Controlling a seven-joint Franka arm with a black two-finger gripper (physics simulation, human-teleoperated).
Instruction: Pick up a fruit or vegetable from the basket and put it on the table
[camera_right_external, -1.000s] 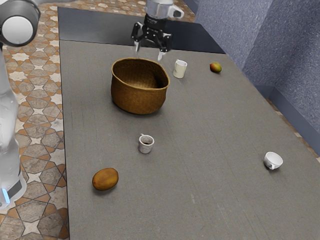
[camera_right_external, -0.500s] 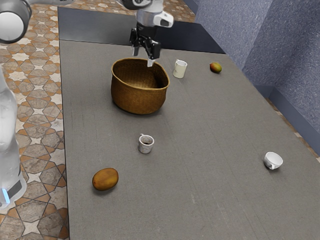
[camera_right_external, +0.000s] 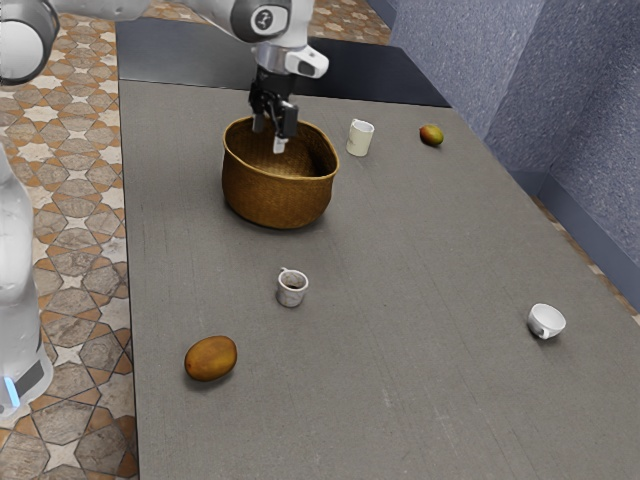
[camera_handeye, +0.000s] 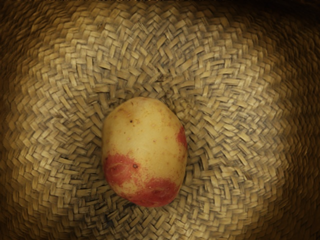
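Lowering into the deep, brown woven basket (camera_right_external: 277, 203) seems the step in hand: the black two-finger gripper (camera_right_external: 269, 134) is at its mouth, jaws wide with nothing between. Beneath them, on the basket's floor, lies a yellow, red-patched potato (camera_handeye: 145, 150); next, probably, descend astride it, then close.

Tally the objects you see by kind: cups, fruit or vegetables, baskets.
Cups: 3 (cream cup, grey cup, white cup)
Fruit or vegetables: 3 (potato, brown oval one, red-green one)
Baskets: 1 (woven basket)
Total: 7
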